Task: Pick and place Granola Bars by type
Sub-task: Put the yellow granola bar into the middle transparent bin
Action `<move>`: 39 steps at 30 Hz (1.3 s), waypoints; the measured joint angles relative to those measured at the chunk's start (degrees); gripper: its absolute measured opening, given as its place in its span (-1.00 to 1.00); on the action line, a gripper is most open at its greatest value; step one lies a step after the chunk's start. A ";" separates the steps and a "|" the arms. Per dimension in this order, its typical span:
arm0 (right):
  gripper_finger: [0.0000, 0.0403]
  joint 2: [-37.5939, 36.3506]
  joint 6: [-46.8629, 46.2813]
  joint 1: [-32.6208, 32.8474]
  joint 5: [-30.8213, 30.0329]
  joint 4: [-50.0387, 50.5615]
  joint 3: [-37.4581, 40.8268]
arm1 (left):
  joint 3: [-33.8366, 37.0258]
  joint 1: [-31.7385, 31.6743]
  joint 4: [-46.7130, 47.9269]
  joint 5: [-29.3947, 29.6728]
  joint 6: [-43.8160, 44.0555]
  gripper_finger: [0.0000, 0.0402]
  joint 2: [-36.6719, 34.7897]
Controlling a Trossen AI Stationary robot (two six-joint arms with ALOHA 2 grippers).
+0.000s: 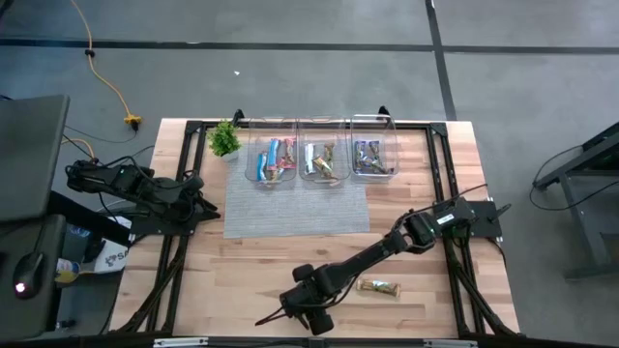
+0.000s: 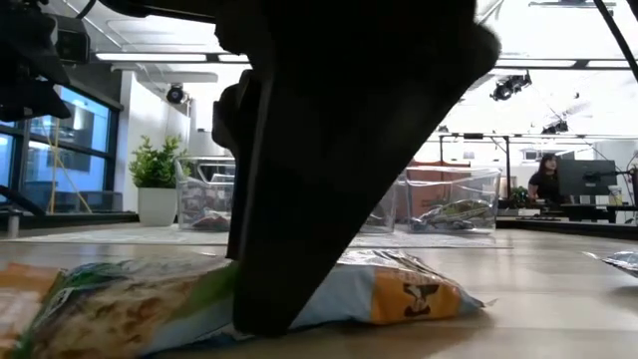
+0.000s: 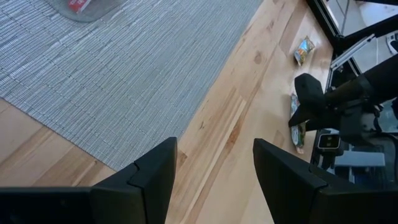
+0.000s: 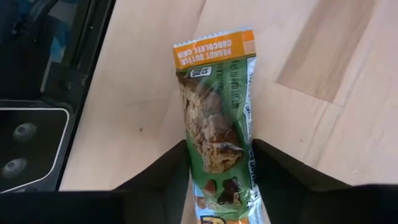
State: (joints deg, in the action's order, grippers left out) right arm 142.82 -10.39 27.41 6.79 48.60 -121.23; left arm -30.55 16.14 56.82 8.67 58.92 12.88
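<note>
On the wooden desk (image 1: pixel 290 261), three clear bins (image 1: pixel 323 159) along the far edge already hold most Granola Bars, seemingly sorted. The right gripper (image 4: pixel 219 171), at the near edge, straddles a green bar (image 4: pixel 217 124), fingers spread, not clenched. Another bar (image 1: pixel 378 286) lies nearby. The left gripper (image 3: pixel 214 177) waits released at the left edge.

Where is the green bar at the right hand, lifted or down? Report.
Down: the green bar lies flat on the table, right hand over it.
</note>
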 joint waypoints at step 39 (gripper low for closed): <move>-0.65 -24.85 -22.82 -42.81 -24.58 16.07 0.28 | 0.00 0.00 0.39 1.99 0.87 0.02 0.00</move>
State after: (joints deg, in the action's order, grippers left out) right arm 117.97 -33.21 -15.39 -17.79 64.67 -120.95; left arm -30.55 16.14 57.21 10.66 59.79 12.88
